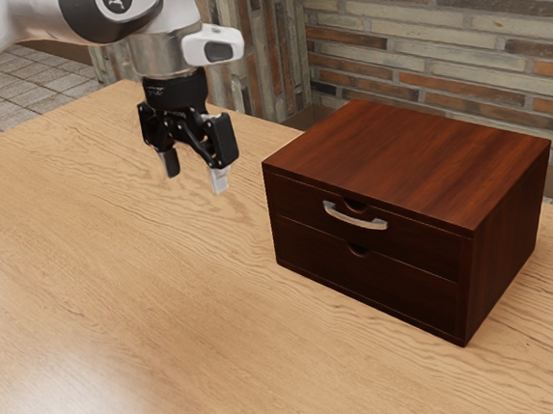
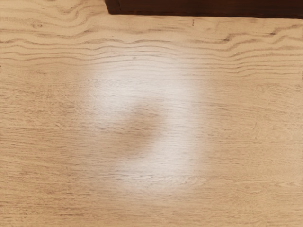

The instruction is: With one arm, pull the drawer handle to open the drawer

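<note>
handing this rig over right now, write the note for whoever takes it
Tool: open, holding nothing, hanging above the table, apart from the cabinet and on the exterior view's left of it.
The top drawer looks shut; its silver handle is untouched.
Done: nothing yet.
Left: bring the tool to the handle, close on it and pull the drawer out.

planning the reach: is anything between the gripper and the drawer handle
Nothing: in the exterior view only bare table lies between gripper and drawer handle, and the wrist view shows bare wood up to the cabinet.
</note>
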